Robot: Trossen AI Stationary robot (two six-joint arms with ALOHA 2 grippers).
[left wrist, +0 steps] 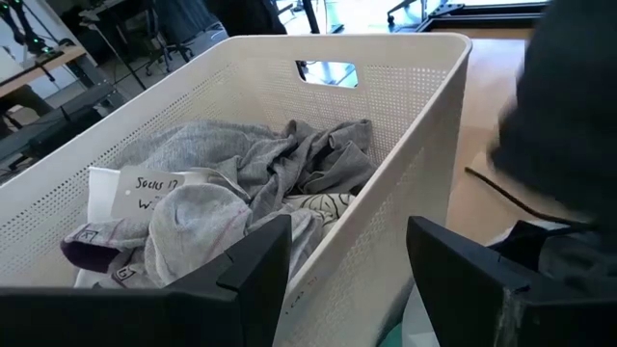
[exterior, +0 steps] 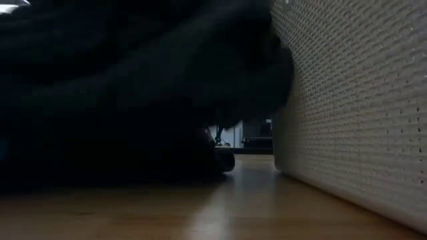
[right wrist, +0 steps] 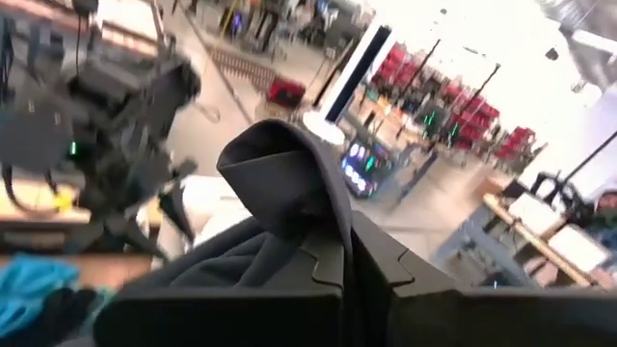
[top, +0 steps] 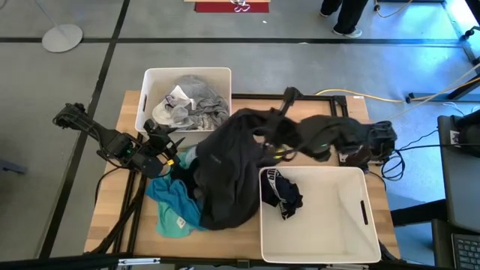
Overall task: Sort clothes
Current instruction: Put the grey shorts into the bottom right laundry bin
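Observation:
A large dark grey garment [top: 225,169] is raised over the middle of the table, and its lower part lies on the pile and the table. It fills the left of the low view [exterior: 120,100]. My right gripper [top: 266,131] is shut on it. A teal garment [top: 174,206] lies at the near left, partly under the dark one. My left gripper [left wrist: 347,265] is open and empty at the near wall of the far-left white bin [top: 148,94], which holds grey and white clothes [left wrist: 241,183]. My right gripper pinches a fold of the dark grey garment [right wrist: 289,183] between its two fingers; the fold sticks out past the fingertips. The arm reaches in from the table's right. The rest of the garment hangs below and spreads onto the pile on the table.
A second white bin [top: 367,225] stands at the near right with a dark garment with white print [top: 283,193] in it; its perforated wall fills the right of the low view [exterior: 353,100]. Cables run along the table's far right. A person's legs show beyond the far edge.

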